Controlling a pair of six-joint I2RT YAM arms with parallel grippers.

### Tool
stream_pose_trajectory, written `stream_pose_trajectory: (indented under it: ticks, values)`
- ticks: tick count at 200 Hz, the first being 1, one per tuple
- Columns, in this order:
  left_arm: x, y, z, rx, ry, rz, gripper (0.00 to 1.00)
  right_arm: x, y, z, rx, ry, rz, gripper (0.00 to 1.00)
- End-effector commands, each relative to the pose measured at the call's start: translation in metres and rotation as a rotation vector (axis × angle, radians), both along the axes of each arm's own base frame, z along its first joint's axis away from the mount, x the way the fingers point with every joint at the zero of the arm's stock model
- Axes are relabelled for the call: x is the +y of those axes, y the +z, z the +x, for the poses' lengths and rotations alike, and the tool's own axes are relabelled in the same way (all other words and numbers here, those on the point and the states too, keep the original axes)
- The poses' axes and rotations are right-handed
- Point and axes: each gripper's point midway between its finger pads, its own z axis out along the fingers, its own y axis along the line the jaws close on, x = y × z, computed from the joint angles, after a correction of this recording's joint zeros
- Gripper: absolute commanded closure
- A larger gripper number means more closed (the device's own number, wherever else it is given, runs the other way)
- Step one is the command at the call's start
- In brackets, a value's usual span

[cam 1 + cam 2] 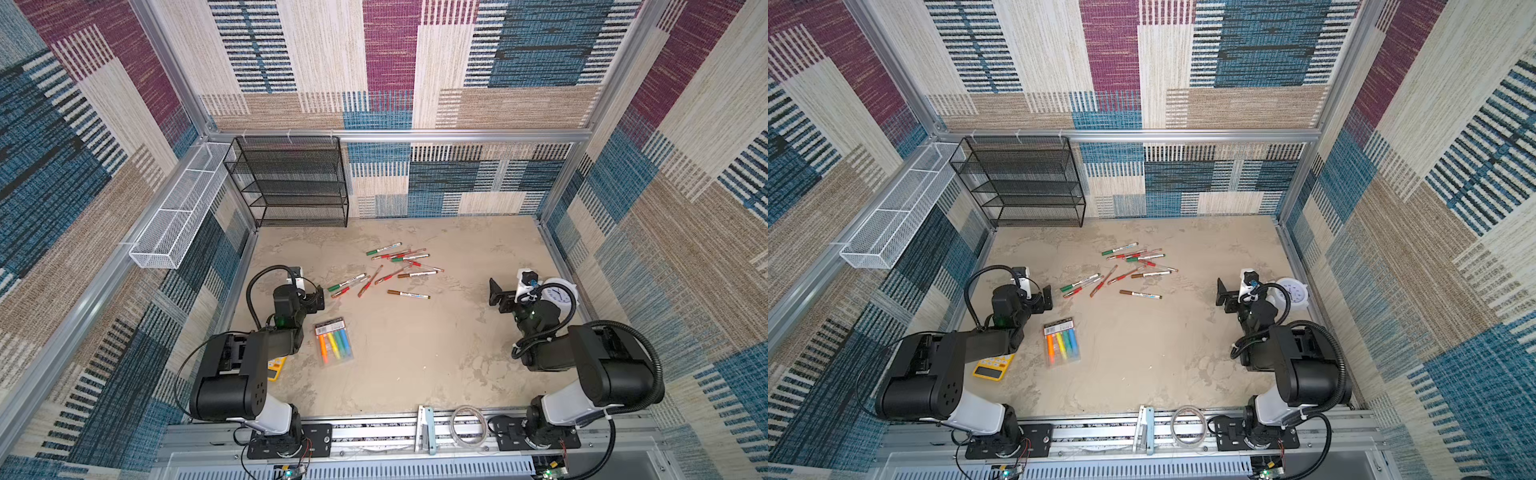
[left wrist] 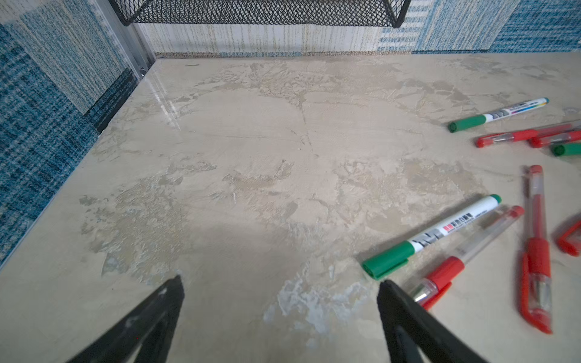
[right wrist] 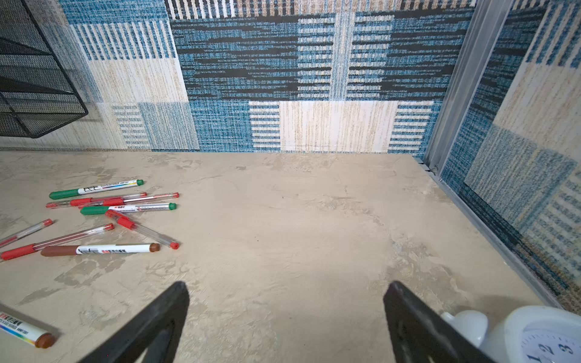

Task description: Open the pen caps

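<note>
Several pens [image 1: 390,270] lie scattered on the beige table, past its middle, in both top views: white markers with green or brown caps and thin clear pens with red caps. The caps I can see sit on their pens. My left gripper [image 1: 320,297] stands open just left of the cluster. In the left wrist view, a green pen cap [image 2: 388,261] lies close beyond one of its fingertips [image 2: 385,286], and only bare table shows between the fingers. My right gripper [image 1: 496,295] is open and empty, well right of the pens. A brown-capped marker [image 3: 100,250] lies off to its side.
A clear pack of highlighters [image 1: 333,340] lies near the left arm, with a yellow calculator [image 1: 992,365] partly under that arm. A white clock [image 1: 559,293] stands just right of the right gripper. A black mesh shelf [image 1: 291,183] and a white mesh basket [image 1: 178,216] are at the back left.
</note>
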Motion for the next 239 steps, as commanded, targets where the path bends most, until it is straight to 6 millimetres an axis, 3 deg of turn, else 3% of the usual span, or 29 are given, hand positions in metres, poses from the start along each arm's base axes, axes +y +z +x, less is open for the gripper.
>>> stream_pose_trajectory:
  ticks: [1,176,198,216,239]
  values:
    - [0.0,0.005,0.002,-0.015,0.002,-0.005,0.01,0.001,0.008,0.001,-0.029,0.003,0.01,0.0]
    - [0.0,0.005,0.001,-0.015,0.003,-0.005,0.01,0.001,0.008,0.001,-0.03,0.002,0.01,0.0]
    - [-0.007,0.006,0.001,-0.022,-0.044,-0.005,0.01,0.001,0.008,0.0,-0.031,0.003,0.01,0.0]
    - [-0.012,0.02,0.001,-0.058,-0.077,0.001,0.01,-0.007,0.014,0.001,-0.034,-0.043,0.023,0.0]
    - [-0.02,0.043,0.0,0.035,-0.121,-0.01,0.01,-0.013,0.03,0.016,0.04,-0.081,0.047,0.0]
